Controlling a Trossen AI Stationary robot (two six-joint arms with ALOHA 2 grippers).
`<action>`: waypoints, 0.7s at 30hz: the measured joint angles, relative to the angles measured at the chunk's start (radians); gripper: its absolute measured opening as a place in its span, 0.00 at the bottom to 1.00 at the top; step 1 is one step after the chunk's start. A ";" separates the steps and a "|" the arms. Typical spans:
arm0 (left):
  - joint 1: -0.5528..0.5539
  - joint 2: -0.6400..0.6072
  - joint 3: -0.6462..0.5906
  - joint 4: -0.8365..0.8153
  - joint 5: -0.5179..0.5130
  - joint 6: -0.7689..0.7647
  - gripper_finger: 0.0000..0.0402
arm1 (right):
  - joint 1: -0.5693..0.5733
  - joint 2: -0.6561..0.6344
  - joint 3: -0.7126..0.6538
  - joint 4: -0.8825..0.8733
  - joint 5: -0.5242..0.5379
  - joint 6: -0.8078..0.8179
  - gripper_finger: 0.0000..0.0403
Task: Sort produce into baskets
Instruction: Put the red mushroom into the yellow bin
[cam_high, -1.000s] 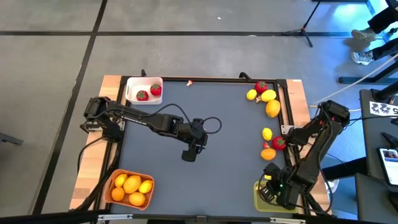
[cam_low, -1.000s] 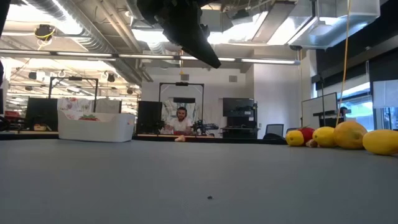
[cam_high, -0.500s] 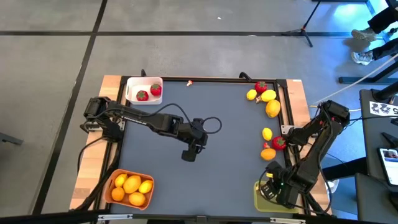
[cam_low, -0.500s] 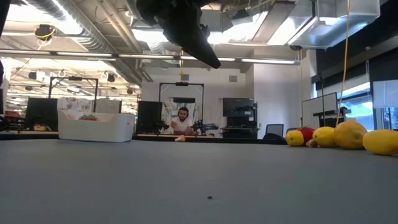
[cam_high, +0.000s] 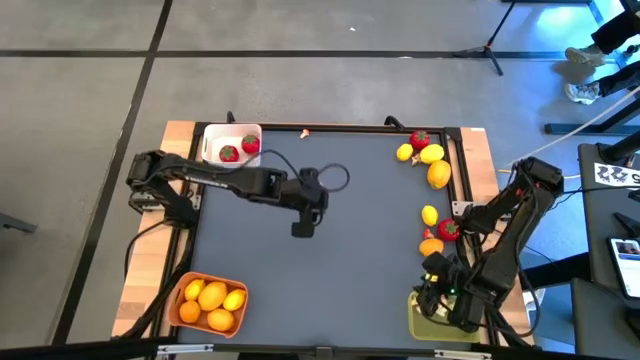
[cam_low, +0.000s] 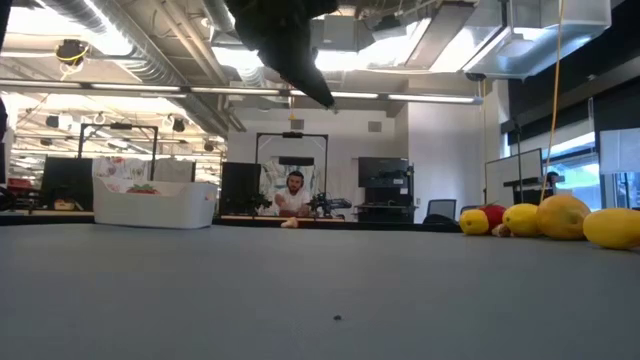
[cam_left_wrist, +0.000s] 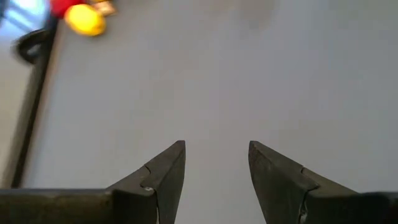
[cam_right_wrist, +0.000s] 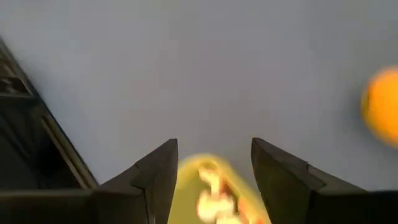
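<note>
The produce still on the mat lies at the right: two strawberries (cam_high: 419, 140), lemons (cam_high: 437, 172) and an orange (cam_high: 431, 247). The white basket (cam_high: 213, 145) at the far left holds two strawberries. The orange basket (cam_high: 190, 285) at the near left holds lemons and oranges. The olive-green basket (cam_high: 417, 322) sits at the near right, half hidden under my right arm. My right gripper (cam_right_wrist: 214, 155) hangs open over its rim (cam_right_wrist: 186, 171), and pale bits (cam_right_wrist: 211, 199) lie inside. My left gripper (cam_left_wrist: 216, 163) is open and empty above the bare middle of the mat.
A tiny pale and red bit (cam_high: 304, 133) lies at the mat's far edge. A raised dark frame (cam_high: 455, 170) and wooden borders run along the table's sides. In the low view a person (cam_low: 292, 192) sits in the room behind the table. Bare mat lies between the arms.
My left gripper has gone toward the table's far edge and risen a little, staying open and empty. My right wrist has turned over the olive-green basket without leaving it.
</note>
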 joint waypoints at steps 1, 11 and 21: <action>0.018 -0.011 0.000 -0.007 -0.005 -0.007 0.43 | 0.000 -0.005 0.000 -0.003 0.045 -0.019 0.51; 0.268 -0.039 0.000 -0.016 -0.041 -0.093 0.43 | 0.000 -0.019 0.000 -0.033 0.485 -0.197 0.51; 0.477 -0.015 0.000 0.000 -0.042 -0.175 0.43 | 0.000 -0.019 0.000 -0.040 0.650 -0.273 0.51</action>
